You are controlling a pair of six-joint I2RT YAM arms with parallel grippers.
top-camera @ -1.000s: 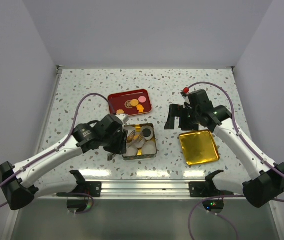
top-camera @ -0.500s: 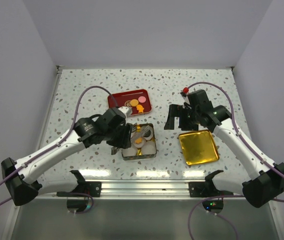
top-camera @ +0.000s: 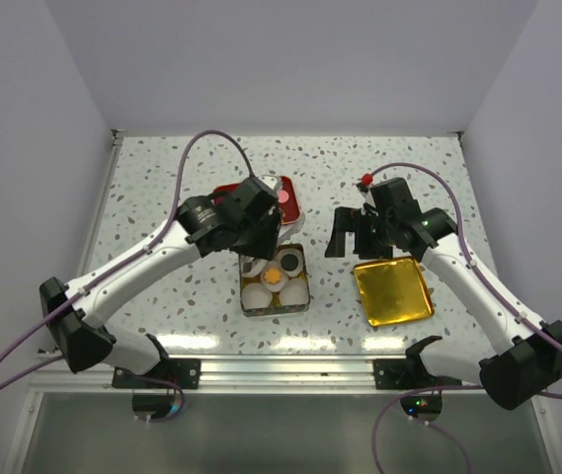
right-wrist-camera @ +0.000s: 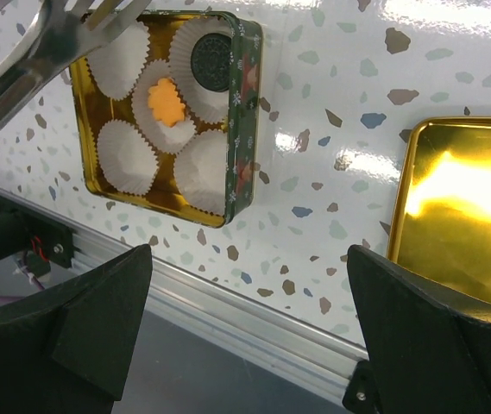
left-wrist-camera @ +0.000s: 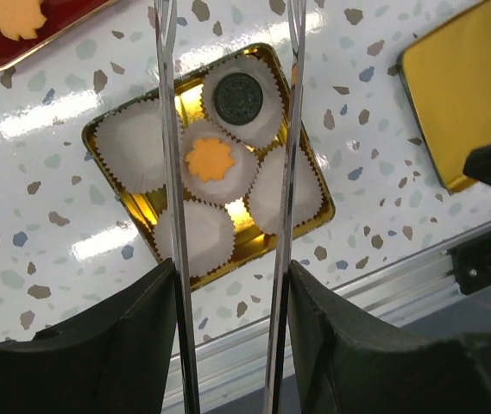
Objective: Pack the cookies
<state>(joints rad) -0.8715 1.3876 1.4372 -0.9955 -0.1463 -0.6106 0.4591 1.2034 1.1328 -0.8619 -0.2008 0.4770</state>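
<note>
An open square tin [left-wrist-camera: 318,203] holds several white paper cups. Two cookies lie in them: a dark round one [left-wrist-camera: 238,97] in a far cup and an orange flower-shaped one [left-wrist-camera: 209,159] in the middle cup. My left gripper [left-wrist-camera: 232,276] is part open, holding metal tongs [left-wrist-camera: 166,129], whose two blades stand apart above the tin with nothing between them. More cookies lie on the red tray: an orange one [left-wrist-camera: 14,13] and a pink one [top-camera: 282,197]. My right gripper [right-wrist-camera: 245,267] hovers open and empty between the tin [right-wrist-camera: 249,129] and the gold lid [right-wrist-camera: 461,207].
The red tray [top-camera: 229,192] lies behind the tin [top-camera: 251,306], partly hidden by my left arm. The gold lid [top-camera: 391,292] lies right of the tin. An aluminium rail runs along the near table edge.
My left arm has swung from the tin's near left side up and away, to between the tin and the red tray. The tongs have spread, and the orange cookie lies uncovered in the middle cup.
</note>
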